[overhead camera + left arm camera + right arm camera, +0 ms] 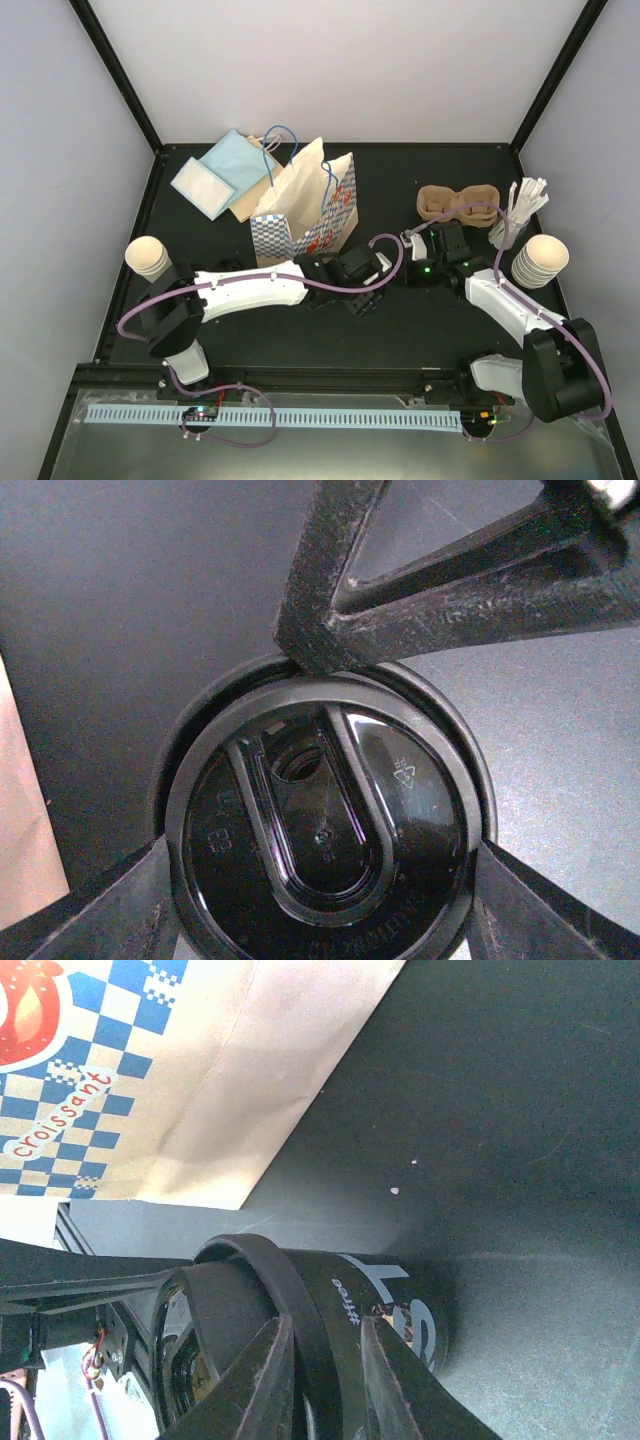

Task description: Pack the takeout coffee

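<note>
The black lid (pixel 320 820) is a thin disc of glossy moulded plastic with a raised rim, a sunken keyhole-shaped panel and a small sip hole; I judge it very light, slightly springy and slick, likely to flex or pop loose under a hard squeeze, so the stiffer outer rim is the place to hold it; it sits where the two arms meet, just right of centre in the top view, below and right of the checked paper bag (pixel 310 215); the left gripper (pixel 320 900) has its jaws spread wide, one finger touching the rim at lower left and one at lower right of its wrist view, clasping the lid across its width; the right gripper (pixel 325 1355) stands narrow, one finger on each side of the rim's edge, though I cannot tell whether they press or merely flank it; the stack of paper cups (pixel 540 260), smooth and easily crushed, waits at right; the pulp tray (pixel 455 203), rough and fibrous with two wells, lies at upper right on the matte black table (pixel 400 330).
</note>
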Available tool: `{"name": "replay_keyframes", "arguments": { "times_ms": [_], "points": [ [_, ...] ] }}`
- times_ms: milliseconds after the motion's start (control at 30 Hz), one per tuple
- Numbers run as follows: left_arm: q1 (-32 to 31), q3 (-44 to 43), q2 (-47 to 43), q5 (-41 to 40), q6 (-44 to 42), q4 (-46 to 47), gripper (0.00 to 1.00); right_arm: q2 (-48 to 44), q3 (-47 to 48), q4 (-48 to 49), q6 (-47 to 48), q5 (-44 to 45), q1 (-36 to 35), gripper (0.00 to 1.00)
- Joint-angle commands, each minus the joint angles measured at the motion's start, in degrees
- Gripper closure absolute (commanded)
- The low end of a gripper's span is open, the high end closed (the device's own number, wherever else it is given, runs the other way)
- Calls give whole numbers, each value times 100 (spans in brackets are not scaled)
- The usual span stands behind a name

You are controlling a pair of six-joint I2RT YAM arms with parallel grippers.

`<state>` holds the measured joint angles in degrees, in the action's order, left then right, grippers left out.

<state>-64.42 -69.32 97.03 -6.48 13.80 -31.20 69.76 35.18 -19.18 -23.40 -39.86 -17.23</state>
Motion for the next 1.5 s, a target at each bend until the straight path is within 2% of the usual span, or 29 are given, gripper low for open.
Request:
{"name": "replay_keyframes", "arguments": {
  "times_ms": [0,200,367,700,900,1167,1267,1467],
  "points": [
    [-114,270,529,689,-42,-862,33,111,-119,152,99,-230,1,77],
    [-114,279,557,687,-68,-861,33,260,-299,383,12,-393,1,78],
    [-113,303,584,707,-45,-790,33,384,-888,1143,-462,-663,1,78],
    [-110,380,589,764,-36,-685,33,660,-1659,1743,-669,-568,-114,78],
    [-114,404,600,805,-53,-643,33,943,-2216,2401,-1118,-313,-371,80],
    [-114,443,582,806,-69,-658,33,808,-2371,2289,-1500,81,-548,81],
    [-112,492,530,787,-56,-662,33,357,-2314,2080,-1500,70,-552,80],
    [-108,516,425,709,-55,-750,33,-716,-1671,993,-1273,389,-545,76]
  ]
}}
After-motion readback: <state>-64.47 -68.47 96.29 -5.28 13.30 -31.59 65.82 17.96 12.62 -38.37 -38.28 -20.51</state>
